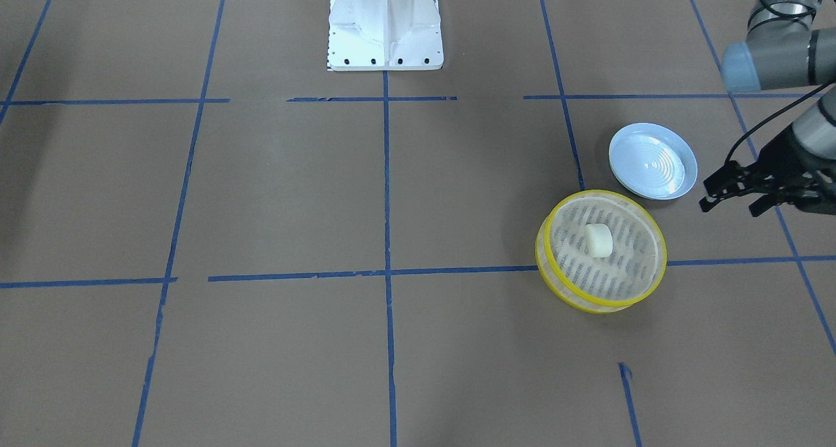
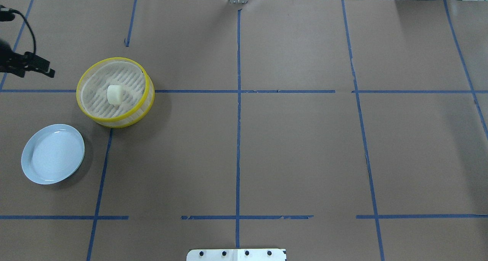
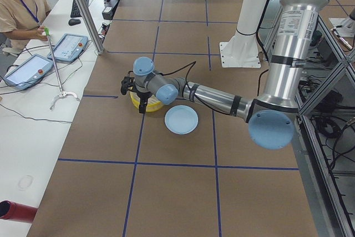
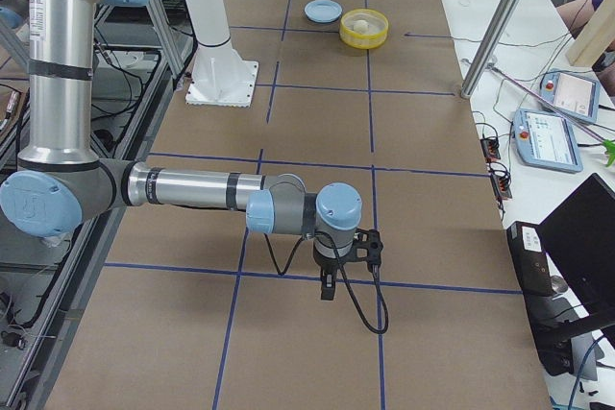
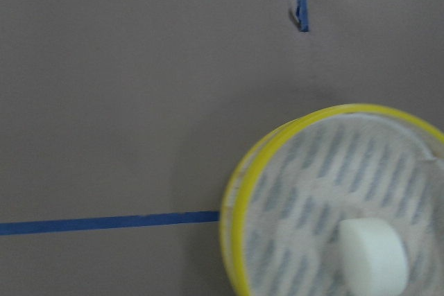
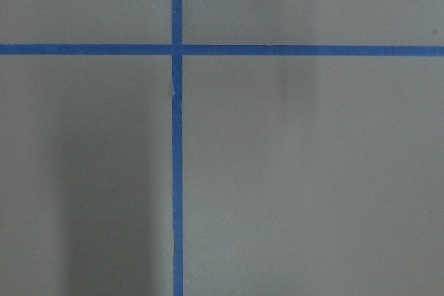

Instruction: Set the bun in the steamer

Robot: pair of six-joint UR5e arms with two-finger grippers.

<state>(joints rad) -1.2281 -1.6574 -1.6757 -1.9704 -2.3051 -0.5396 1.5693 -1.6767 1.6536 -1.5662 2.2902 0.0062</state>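
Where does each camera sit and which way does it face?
Front: across table, facing robot's base; left gripper at right.
Overhead: behind robot, down on steamer, plate; left gripper at left.
Exterior left: table end, left arm near.
Exterior right: opposite end, right arm near.
Left wrist: down on bun in steamer; no body.
Right wrist: down on taped table; no body.
Front, overhead share steamer, mirrored.

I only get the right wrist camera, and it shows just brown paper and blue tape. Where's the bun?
Observer: The bun sits inside the steamer, on its slatted floor.
Visitor: Is anything holding it?
Observer: No. The left gripper hangs off to one side, open and empty.
Visitor: Anything else nearby?
Observer: A pale blue plate lies beside the steamer, with nothing on it.
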